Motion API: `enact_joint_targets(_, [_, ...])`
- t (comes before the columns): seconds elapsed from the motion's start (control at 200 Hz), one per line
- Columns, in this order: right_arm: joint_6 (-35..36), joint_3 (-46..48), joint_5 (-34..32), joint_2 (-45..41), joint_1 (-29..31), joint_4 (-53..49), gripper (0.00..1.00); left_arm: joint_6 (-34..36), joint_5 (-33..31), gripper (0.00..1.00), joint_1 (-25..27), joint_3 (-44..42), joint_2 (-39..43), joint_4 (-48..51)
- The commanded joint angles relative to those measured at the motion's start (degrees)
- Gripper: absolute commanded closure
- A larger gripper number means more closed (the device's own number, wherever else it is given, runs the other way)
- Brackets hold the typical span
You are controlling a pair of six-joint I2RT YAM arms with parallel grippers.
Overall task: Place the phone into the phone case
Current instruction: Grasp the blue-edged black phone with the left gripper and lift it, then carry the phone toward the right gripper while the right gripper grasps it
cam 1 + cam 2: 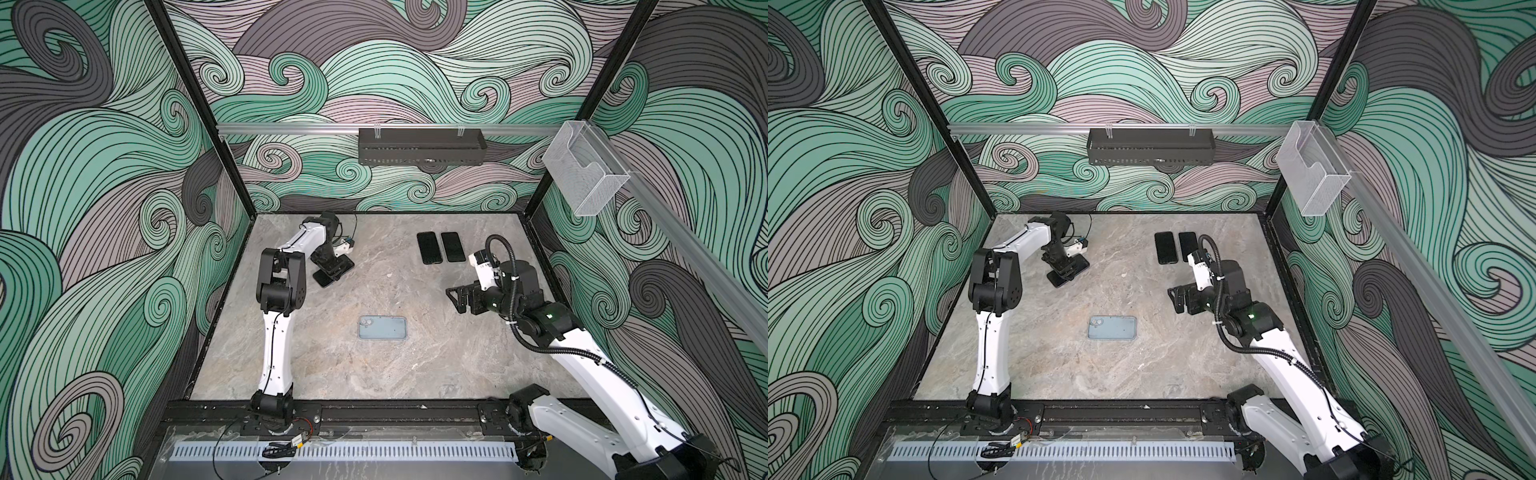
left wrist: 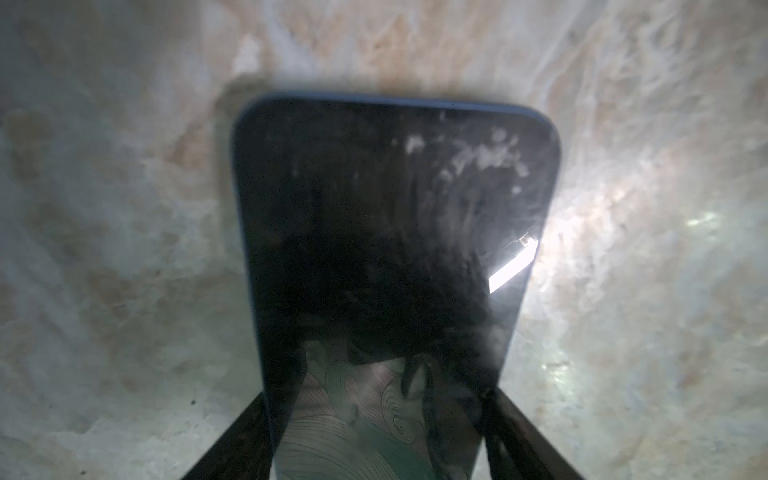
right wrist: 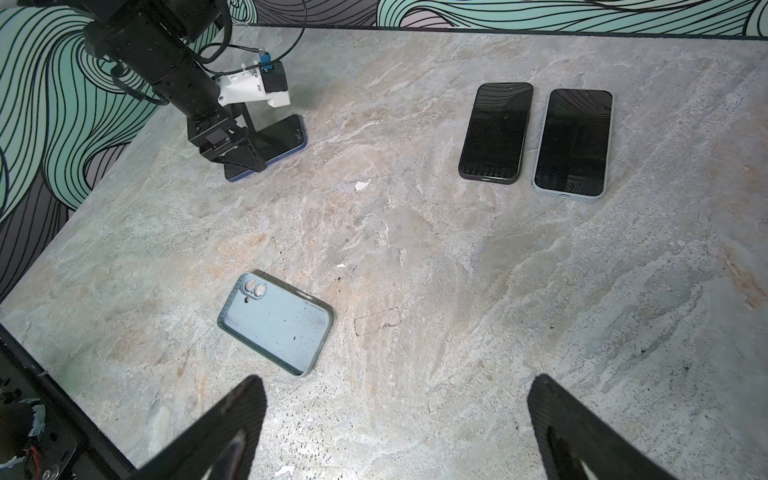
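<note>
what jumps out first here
At far left, the left gripper grips a dark blue phone by its long edges. An empty pale blue case lies open side up in the middle, and a black-edged phone and a pale-edged phone lie side by side at far right.

Four flat things are being carried by the grey marbled tabletop (image 1: 436,365). A pale blue phone case (image 1: 382,327) is being borne near its middle, hollow side up, well apart from the rest. Toward the far right, a black-cased phone (image 3: 496,132) and a pale-cased phone (image 3: 572,141) are being held just beside each other, screens up. At far left a blue-edged phone (image 3: 286,133) is being supported. A white scrap (image 3: 361,185) is being carried too.
</note>
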State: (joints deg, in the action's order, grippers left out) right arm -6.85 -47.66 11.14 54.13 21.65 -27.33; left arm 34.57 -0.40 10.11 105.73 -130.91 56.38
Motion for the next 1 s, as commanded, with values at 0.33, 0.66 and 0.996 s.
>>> enact_joint_targets(0.33, [-1.80, -0.49, 3.19, 1.76, 0.24, 1.39, 0.03, -3.40, 1.66, 0.87, 4.45, -8.37, 10.12, -7.81])
enact_joint_targets(0.66, [-4.00, -0.68, 8.48, 4.79, 0.24, 2.74, 0.05, -5.73, 4.18, 1.00, 8.22, -10.82, 16.18, -8.99])
enact_joint_targets(0.996, [-10.59, -2.94, 17.76, 10.81, 0.10, 5.17, 0.11, -8.58, 9.33, 1.00, 14.24, -17.09, 24.97, -12.38])
